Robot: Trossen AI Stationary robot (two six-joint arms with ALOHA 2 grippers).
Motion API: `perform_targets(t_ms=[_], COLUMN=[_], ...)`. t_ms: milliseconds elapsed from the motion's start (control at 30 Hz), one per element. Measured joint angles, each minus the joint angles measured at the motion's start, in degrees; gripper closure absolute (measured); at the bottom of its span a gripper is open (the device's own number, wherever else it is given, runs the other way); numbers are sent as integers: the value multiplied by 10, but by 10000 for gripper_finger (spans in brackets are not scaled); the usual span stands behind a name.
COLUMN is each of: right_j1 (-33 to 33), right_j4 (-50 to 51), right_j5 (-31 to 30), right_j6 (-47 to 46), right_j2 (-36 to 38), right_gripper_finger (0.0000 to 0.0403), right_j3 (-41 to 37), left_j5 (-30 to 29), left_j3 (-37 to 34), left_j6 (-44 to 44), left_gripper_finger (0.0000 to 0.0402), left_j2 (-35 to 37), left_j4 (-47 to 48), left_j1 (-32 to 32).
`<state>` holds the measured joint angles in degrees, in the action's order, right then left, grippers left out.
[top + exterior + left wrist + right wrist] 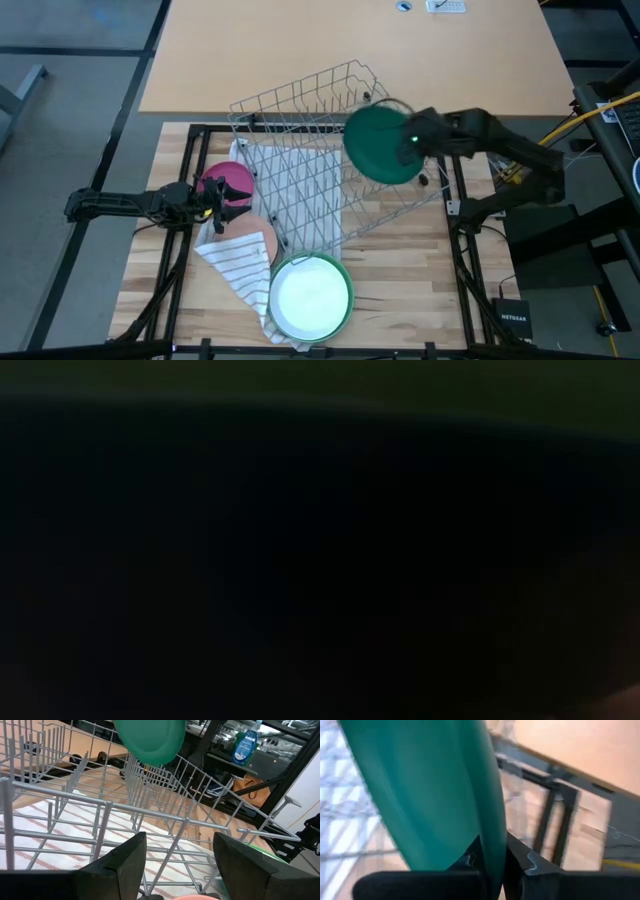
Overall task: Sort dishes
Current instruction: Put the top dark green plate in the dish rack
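Right claw point(492, 862) clamped on dark green plate point(435, 785) – over wire rack point(320, 150), left claw point(180, 865) apart

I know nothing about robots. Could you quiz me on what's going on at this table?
1. True or false: the right hand is empty.
2. Which dish hangs over the wire rack: A magenta, B dark green, C peach-pink?
3. What lies under the white-inside bowl?

Key:
1. False; it pinches the dark green plate by its rim.
2. B.
3. The striped cloth. The left hand waits open by the magenta dish.
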<state>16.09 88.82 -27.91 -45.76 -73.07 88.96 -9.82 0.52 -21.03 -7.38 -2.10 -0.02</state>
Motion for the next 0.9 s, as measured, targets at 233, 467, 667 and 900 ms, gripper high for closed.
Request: perform_targets(t_ms=[233,467,667,900], right_j1=[-4,-4,-4,-3], right_j4=[7,15,15,3], right_j5=[-14,0,7,32], right_j6=[-36,-37,-50,-100], right_j2=[62,120,157,163], right_gripper_finger=[380,379,380,379], right_j3=[-54,-55,-55,-55], left_j5=[0,-3,-44,-76], left_j3=[0,0,0,0], left_j6=[2,-17,-65,66], left_gripper_finger=[183,183,183,183], left_j2=[0,0,0,0], left_j4=[0,-17,-186,-351], left_j1=[0,0,0,0])
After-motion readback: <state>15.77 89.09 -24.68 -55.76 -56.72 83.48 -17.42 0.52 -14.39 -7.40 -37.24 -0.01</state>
